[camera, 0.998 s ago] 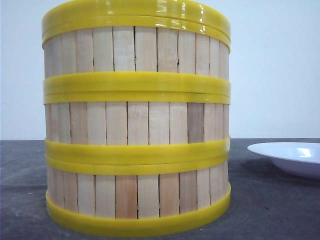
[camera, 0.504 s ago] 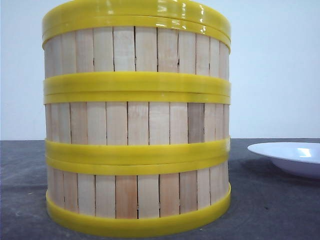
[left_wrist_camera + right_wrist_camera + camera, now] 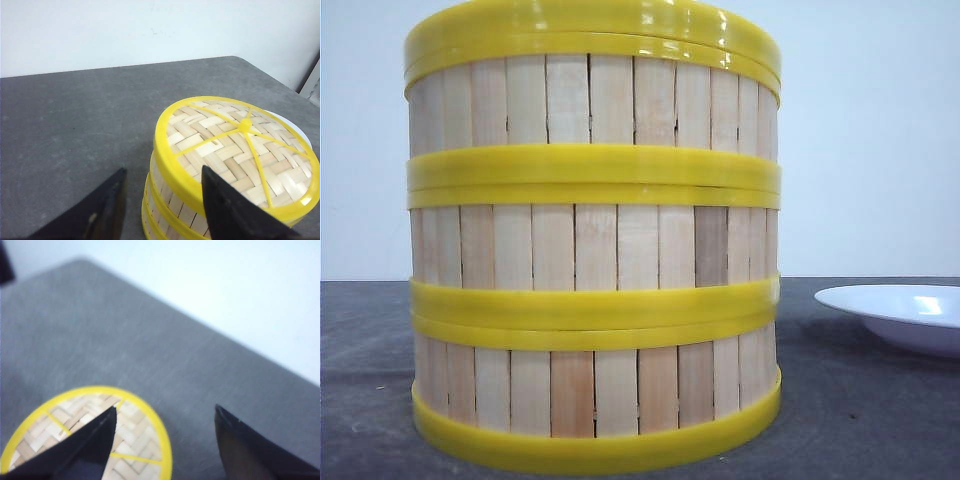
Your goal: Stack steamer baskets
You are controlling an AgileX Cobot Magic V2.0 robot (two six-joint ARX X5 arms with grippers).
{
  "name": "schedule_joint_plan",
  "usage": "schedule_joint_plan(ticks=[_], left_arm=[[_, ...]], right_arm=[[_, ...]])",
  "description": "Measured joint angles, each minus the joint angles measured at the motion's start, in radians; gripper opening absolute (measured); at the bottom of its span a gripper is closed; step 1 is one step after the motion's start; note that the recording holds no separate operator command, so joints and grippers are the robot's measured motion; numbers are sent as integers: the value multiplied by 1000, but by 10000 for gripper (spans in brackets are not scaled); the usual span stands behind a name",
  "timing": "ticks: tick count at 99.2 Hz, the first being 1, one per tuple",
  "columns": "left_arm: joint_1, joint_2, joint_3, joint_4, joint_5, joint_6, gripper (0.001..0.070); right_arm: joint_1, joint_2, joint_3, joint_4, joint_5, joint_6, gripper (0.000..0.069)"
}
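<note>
On the grey table (image 3: 880, 420) the 3 steamer baskets (image 3: 593, 250) stand stacked in 1 column, capped by the woven lid (image 3: 240, 145). Above and beside that stack hangs the left gripper (image 3: 162, 200), its fingers spread and holding nothing, 1 finger over the lid's edge. Higher over the lid, the right gripper (image 3: 165, 432) is likewise spread and empty. Beyond the stack sits a white plate (image 3: 900, 315).
</note>
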State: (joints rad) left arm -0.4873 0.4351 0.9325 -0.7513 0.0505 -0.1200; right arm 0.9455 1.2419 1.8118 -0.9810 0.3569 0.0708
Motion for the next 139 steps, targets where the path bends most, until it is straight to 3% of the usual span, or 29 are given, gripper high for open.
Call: schedule_joint_plan(ticks=[31,78,116,121,127,133,139], left_arm=[[0,0,-2,19,-26,6,275],[0,-32,-151,53,-20,13,275],[0,-35,-150,54,-20,15,275],[0,-35,-151,54,-20,15,274],[0,-35,-151,54,-20,15,248],[0,-35,-151,54,-20,16,139],[0,-35,-150,54,-20,15,64]], right_arm=[[29,-214,-116,-11,125,-8,381],[36,-628,-782,170,145,53,381],[36,-648,-813,208,144,95,376],[36,-648,-813,211,144,96,343],[36,-648,-813,215,145,99,250],[36,-648,-813,215,144,100,117],[36,-648,-813,215,145,101,49]])
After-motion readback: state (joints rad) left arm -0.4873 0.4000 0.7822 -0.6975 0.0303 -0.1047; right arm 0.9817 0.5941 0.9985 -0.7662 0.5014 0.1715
